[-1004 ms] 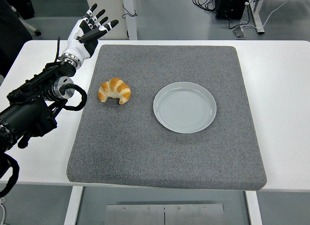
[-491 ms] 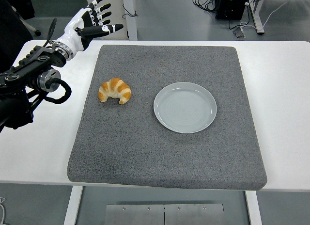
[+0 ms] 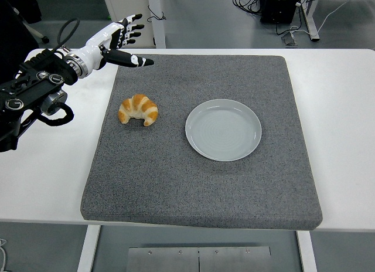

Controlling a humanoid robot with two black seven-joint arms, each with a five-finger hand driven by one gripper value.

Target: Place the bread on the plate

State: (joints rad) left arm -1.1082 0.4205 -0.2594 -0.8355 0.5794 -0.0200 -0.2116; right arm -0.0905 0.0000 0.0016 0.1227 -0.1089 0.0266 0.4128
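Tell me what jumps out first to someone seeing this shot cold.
The golden croissant on the left part of the grey mat, with the empty pale plate lying apart to its right. Next, the left hand, white with black-tipped fingers spread, poised over the mat's far-left corner, beyond the croissant and holding nothing. The right arm is out of view.

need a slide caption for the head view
Left hand open above the grey mat's far left corner, croissant untouched beside the empty plate.
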